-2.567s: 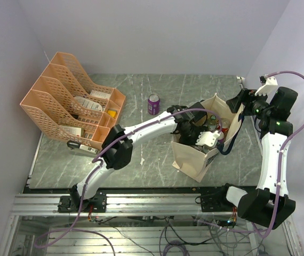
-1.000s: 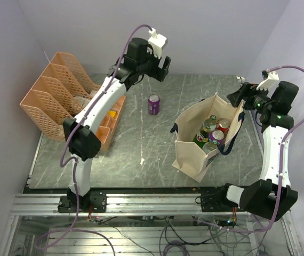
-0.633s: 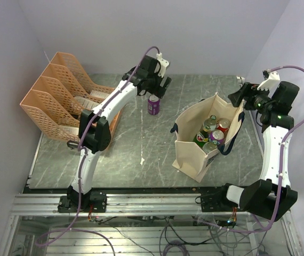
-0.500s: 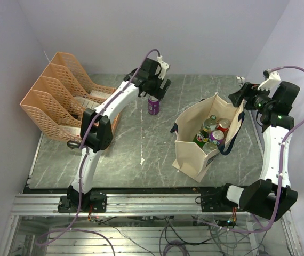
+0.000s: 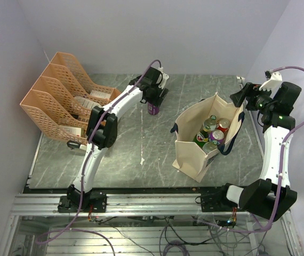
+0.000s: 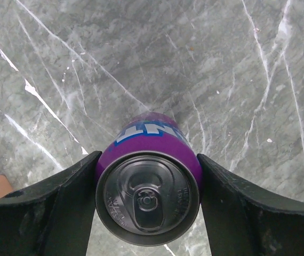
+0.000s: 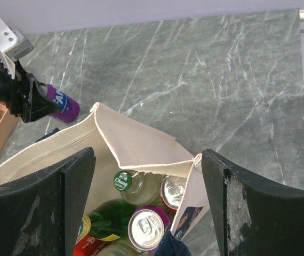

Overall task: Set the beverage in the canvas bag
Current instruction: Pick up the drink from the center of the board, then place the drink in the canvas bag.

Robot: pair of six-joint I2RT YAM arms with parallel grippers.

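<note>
Far back on the grey veined marble table (image 6: 237, 64), my left gripper (image 6: 148, 158) clamps the upright purple can (image 6: 148, 198) by its sides. Its blue band shows white letters "NT", and its round silver top has a pull tab. My right gripper (image 7: 148, 154) hangs spread wide, holding nothing, over the cream canvas bag (image 7: 141, 140). The bag stands well apart from that can, with other cans (image 7: 148, 228) inside.

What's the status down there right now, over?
Left gripper closed on purple can, upright on table. Right gripper open over canvas bag. Nothing between can and bag.
</note>
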